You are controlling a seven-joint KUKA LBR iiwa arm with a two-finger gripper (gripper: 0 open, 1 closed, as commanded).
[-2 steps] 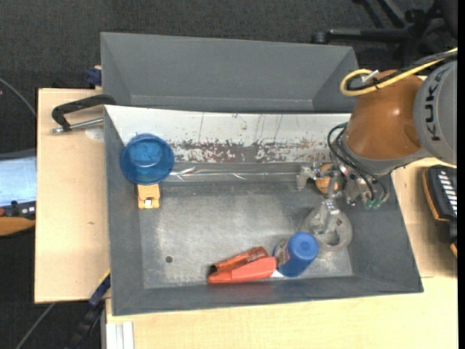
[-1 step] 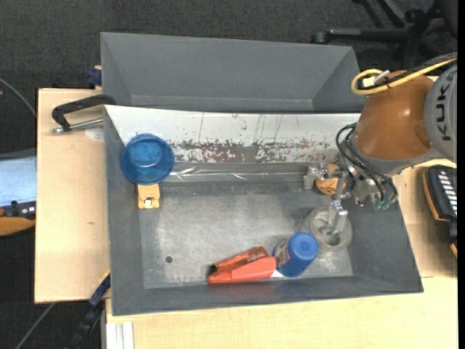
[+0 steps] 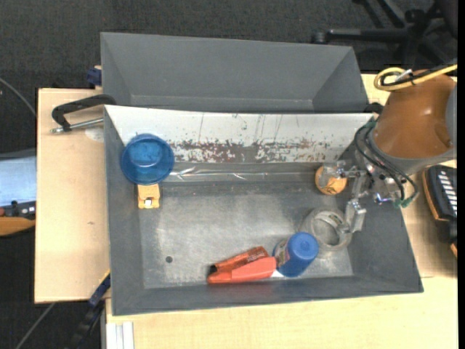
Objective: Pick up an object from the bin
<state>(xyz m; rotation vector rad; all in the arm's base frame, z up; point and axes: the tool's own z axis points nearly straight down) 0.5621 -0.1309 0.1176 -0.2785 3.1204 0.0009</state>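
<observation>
— Clear round cup [image 3: 325, 230], then: placed where?

— Rests on the floor of the grey bin [image 3: 218, 217], toward the right wall and nearer the front wall than the back one. See-through, with the rim apparently uppermost.

— And the gripper [image 3: 356, 219]?

— Hangs low at the cup's right rim, just beside it. Touching or a little apart: cannot tell. Reaches in over the bin's right wall, below the arm's orange cover [image 3: 415, 122], with cables looped about the wrist.

— Claw apart or together?

— Cannot tell. Too much metal and cable crowded at that spot to make out.

— Nearest neighbours?

— Blue cylinder [image 3: 298, 254], just beside the cup on its front-left side, close to the front wall. Orange-red tool [image 3: 243, 267], lying lengthwise along the front wall, one end against the cylinder's left side. Small orange-tan lump [image 3: 332, 181], behind the cup toward the back right corner, apart from the cup and just left of the wrist.

— Anything farther off?

— Blue dome-shaped cup [image 3: 147, 158], up against the back wall near the back left corner, well apart from the gripper. Small yellow block [image 3: 148, 197], just in front of that blue cup.
</observation>
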